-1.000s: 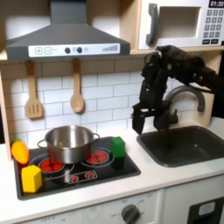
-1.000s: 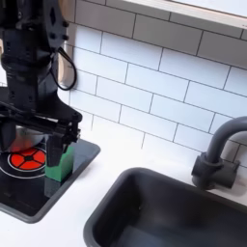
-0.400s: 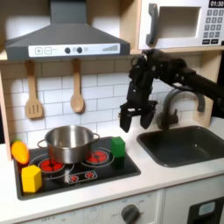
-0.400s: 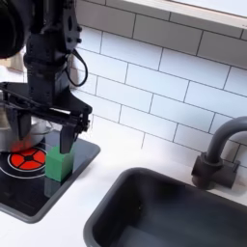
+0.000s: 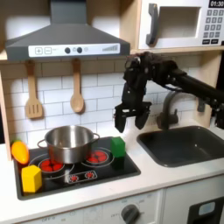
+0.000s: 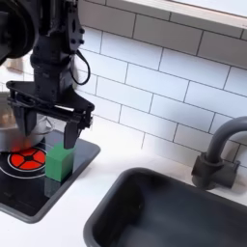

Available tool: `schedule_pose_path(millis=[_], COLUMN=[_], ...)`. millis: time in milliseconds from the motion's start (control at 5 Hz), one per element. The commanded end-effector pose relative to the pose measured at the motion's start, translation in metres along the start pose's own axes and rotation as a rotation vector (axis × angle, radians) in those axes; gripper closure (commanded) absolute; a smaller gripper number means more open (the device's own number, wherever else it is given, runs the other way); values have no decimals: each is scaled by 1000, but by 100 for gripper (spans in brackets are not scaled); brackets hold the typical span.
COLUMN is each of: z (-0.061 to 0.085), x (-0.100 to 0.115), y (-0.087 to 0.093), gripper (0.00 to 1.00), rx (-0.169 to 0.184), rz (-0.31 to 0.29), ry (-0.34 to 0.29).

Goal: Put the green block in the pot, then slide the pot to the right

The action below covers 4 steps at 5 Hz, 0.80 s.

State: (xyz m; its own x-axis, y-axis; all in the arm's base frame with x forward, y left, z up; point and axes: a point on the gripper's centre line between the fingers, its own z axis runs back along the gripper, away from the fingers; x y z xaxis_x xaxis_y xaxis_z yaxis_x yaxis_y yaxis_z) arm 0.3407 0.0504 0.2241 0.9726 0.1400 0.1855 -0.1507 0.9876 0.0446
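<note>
The green block (image 5: 117, 146) sits on the right end of the black stovetop (image 5: 79, 178), and it appears again as the green block (image 6: 60, 162) in the second exterior view. The silver pot (image 5: 68, 143) stands on the stove's left burner area; its edge, the pot (image 6: 8, 127), peeks in at the second exterior view's left. My gripper (image 5: 131, 117) hangs open just above and slightly right of the block in the first exterior view. In the second exterior view the gripper (image 6: 50, 123) hovers over the block with its fingers spread, nothing between them.
A yellow block (image 5: 31, 178) and an orange-yellow rounded toy (image 5: 19, 151) lie at the stove's left end. A dark sink (image 5: 182, 143) with a faucet (image 6: 214, 150) lies to the right. Wooden utensils (image 5: 77, 88) hang on the tiled wall.
The arm has swung leftward in the first exterior view, from beside the sink to above the green block. The gripper stays open. Block and pot have not moved.
</note>
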Motion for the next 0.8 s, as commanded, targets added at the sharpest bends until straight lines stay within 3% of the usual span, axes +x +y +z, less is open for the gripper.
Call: schedule_pose_path(millis=[0, 400, 600], z=[-11, -18, -28], x=[15, 28, 28], y=[-5, -1, -7], gripper=[0, 0, 0], rx=[1, -4, 2], rz=[-13, -9, -27], ry=[0, 17, 30])
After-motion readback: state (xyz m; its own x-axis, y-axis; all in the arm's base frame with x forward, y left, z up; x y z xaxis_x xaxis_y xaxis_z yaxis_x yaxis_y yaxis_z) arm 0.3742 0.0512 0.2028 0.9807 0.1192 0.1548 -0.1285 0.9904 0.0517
